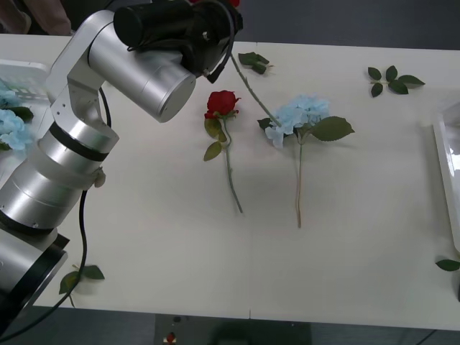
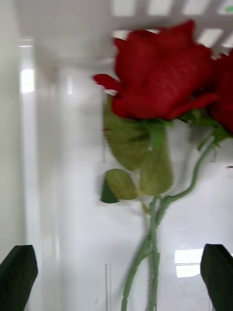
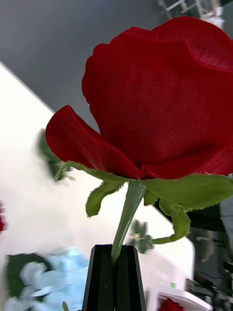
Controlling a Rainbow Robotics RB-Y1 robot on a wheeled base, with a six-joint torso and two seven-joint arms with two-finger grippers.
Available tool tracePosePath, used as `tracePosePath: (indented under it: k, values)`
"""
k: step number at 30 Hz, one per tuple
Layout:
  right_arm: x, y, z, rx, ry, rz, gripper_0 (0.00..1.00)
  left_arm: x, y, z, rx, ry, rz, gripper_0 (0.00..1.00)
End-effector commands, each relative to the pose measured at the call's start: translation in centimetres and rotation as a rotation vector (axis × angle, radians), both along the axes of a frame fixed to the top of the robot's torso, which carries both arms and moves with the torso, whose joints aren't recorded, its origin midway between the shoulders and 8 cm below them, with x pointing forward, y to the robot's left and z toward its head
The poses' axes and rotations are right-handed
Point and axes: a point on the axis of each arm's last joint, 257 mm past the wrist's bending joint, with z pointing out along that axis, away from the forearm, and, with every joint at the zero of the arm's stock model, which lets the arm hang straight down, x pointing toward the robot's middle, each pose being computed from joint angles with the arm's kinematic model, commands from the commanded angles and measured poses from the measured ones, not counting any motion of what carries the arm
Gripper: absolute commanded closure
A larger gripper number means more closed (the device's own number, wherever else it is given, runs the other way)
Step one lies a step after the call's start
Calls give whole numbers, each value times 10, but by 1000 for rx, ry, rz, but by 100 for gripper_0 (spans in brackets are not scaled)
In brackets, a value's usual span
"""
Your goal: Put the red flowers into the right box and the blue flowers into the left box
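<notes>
We see the left arm (image 1: 108, 100) reaching forward across the table, its left gripper (image 3: 115, 277) raised with black fingers pressed together. The right gripper (image 2: 116, 277) has fingers spread wide.

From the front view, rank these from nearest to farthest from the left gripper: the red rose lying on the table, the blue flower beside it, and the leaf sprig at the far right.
1. Red rose on the table, just below and right of the left gripper.
2. Blue flower, mid-table, further right.
3. Leaf sprig, far right, near the table's back edge.

The left gripper itself is shut on a held rose's stem.
</notes>
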Motion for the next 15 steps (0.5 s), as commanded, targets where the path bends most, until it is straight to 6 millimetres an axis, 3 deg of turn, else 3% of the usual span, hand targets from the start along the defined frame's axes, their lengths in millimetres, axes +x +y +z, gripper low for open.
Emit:
tracePosePath:
  k: [1, 6, 11, 15]
  values:
    - [6, 9, 79, -64, -97, 130, 0, -4, -48, 64, -103, -97, -64, 100]
    - [-3, 75, 114, 79, -144, 325, 0, -5, -90, 104, -242, -224, -140, 100]
    - [-14, 127, 147, 211, -210, 500, 0, -9, -110, 129, -316, -318, -162, 100]
    - [-21, 157, 170, 276, -260, 617, 0, -16, -120, 144, -363, -317, -178, 100]
